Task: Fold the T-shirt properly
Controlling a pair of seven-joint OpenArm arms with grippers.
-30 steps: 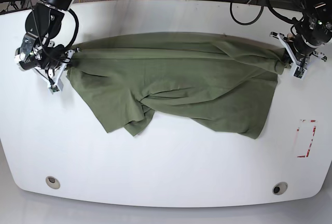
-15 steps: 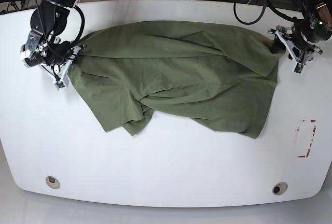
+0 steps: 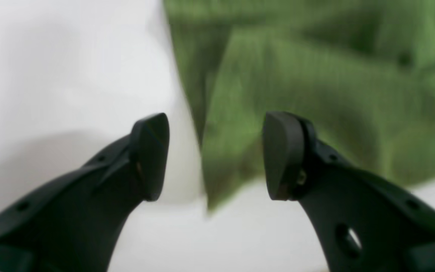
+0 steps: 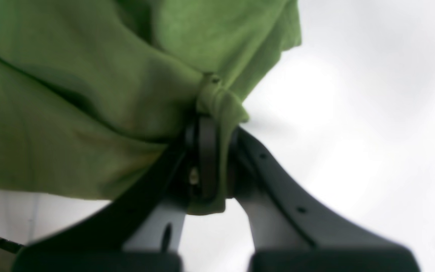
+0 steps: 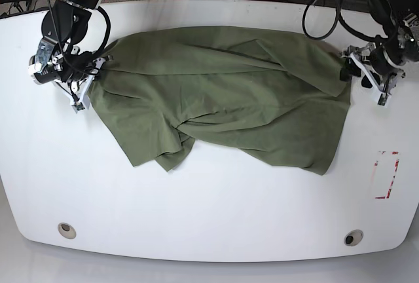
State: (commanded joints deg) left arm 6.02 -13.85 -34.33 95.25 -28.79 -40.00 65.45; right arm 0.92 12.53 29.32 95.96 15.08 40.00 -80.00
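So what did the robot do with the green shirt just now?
The left gripper let go of the T-shirt and now sits open beside its edge. The far edge moved away from the camera and settled flat. The right gripper still pinches its corner. The near hem stayed put.

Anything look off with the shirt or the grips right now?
Yes. The left pincer is open, its corner of the T-shirt lying loose on the table, while the right pincer clamps a bunched corner. The shirt lies rumpled, its lower edge folded under unevenly.
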